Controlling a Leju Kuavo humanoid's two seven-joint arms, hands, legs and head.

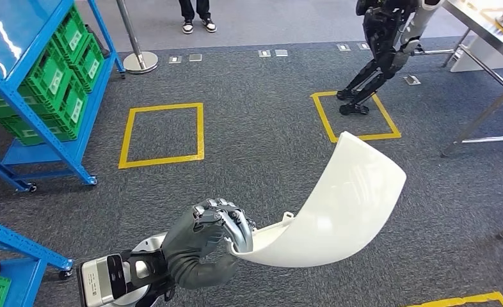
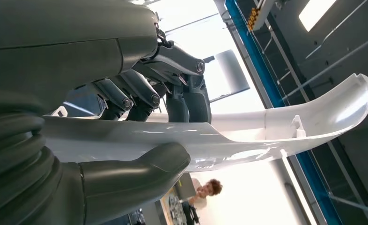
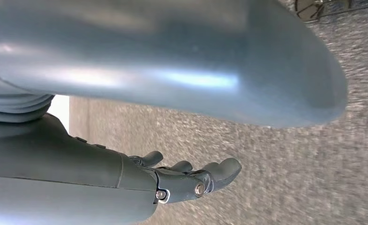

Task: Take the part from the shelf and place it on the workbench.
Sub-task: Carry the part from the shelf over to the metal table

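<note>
One hand carries: left hand [image 1: 218,231] clamps the narrow end of the white curved part [image 1: 338,204], fingers [image 2: 187,96] over the top, thumb [image 2: 135,171] under, so the wide end cantilevers out over the carpet, clear of the body. Right hand [image 3: 191,180] hangs holding nothing, fingers loosely apart. Workbench [image 1: 486,29] sits at far right, shelf [image 1: 41,96] at left; transit leg, I'd say.

The left hand [image 1: 220,224] grips the curved white part [image 1: 338,211] above grey carpet [image 1: 262,128]; blue shelf [image 1: 38,83] stands well apart.
</note>
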